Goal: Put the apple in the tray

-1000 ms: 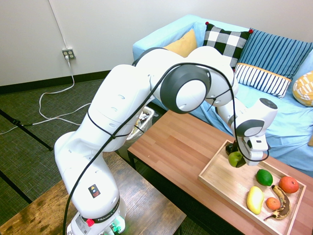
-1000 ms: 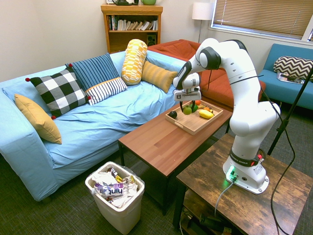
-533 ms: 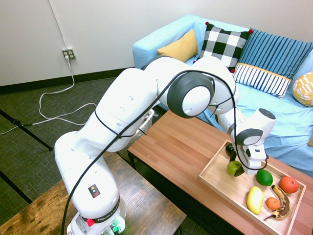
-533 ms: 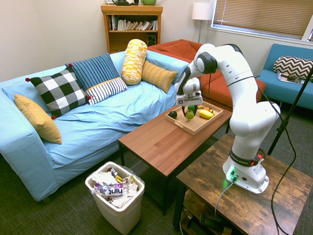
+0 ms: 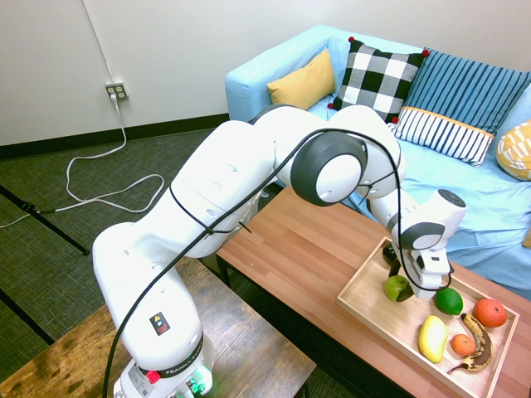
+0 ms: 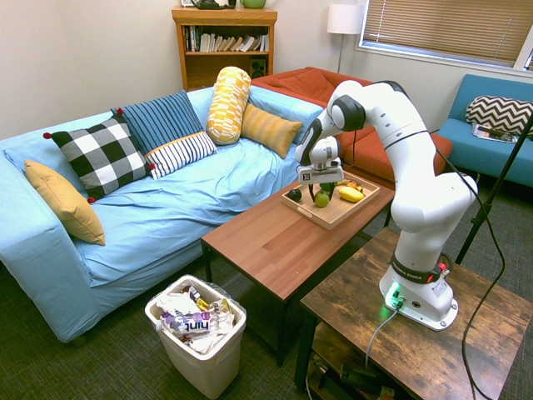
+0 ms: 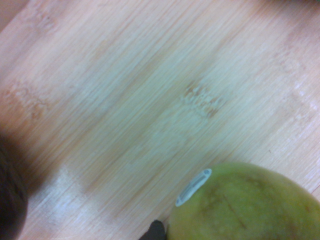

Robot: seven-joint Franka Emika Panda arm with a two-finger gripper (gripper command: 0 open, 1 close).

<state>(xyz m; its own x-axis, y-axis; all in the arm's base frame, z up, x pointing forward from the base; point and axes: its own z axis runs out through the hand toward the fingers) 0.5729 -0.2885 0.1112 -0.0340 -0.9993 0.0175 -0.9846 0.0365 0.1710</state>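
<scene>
The pale tray point(image 5: 363, 309) spreads beneath the claw point(image 6: 321, 190), which is clamped on the apple point(image 5: 397, 288), low inside the rim. The fruit looks firm, fairly light, and slick-skinned, liable to bruise; opposite sides at its widest give the surest hold.
</scene>
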